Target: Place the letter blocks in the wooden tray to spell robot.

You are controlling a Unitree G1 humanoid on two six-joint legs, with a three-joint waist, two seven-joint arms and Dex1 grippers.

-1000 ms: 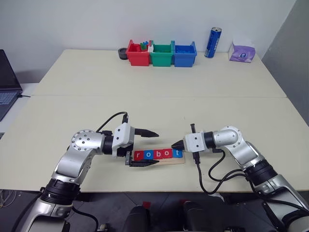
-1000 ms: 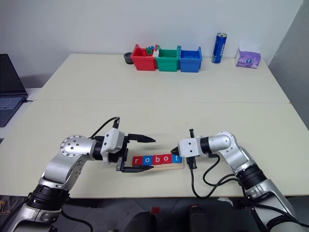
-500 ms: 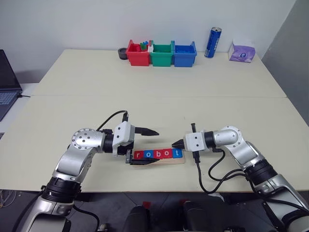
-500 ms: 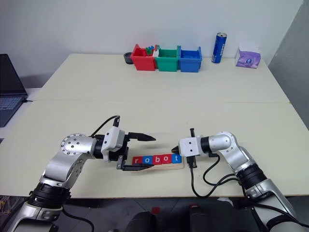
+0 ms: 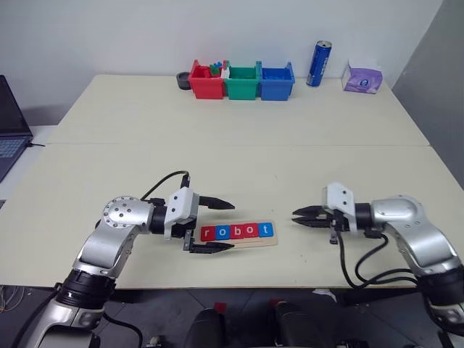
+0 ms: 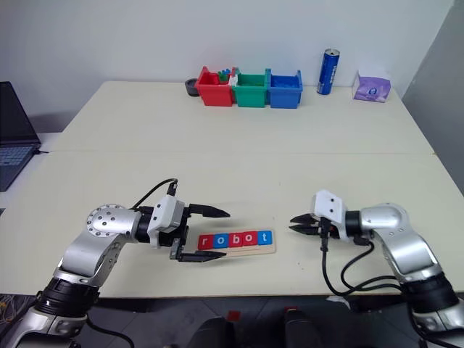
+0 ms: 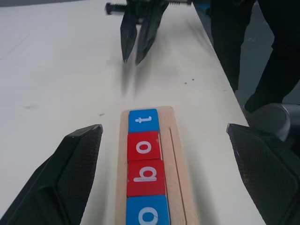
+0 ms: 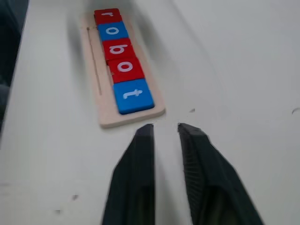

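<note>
The wooden tray (image 5: 246, 242) lies near the table's front edge. In it the letter blocks (image 5: 237, 231) sit in one row reading r, o, b, o, t: red, blue, red, red, blue (image 8: 133, 95). My left gripper (image 5: 233, 226) is open wide at the tray's r end, one finger behind the tray and one in front, and grips nothing. My right gripper (image 5: 294, 217) hovers a short way off the t end and points at it. Its fingers (image 8: 140, 154) stand a little apart with nothing between them.
Red (image 5: 206, 81), green (image 5: 242, 81) and blue (image 5: 278, 81) bins stand at the table's back, with a blue can (image 5: 320, 63) and a purple tissue pack (image 5: 363, 76) to their right. A laptop (image 5: 11, 130) sits at the far left.
My right gripper has drawn back to the right, away from the t block, rolled, and its fingers have parted slightly. The left gripper and the blocks stay as they were.
</note>
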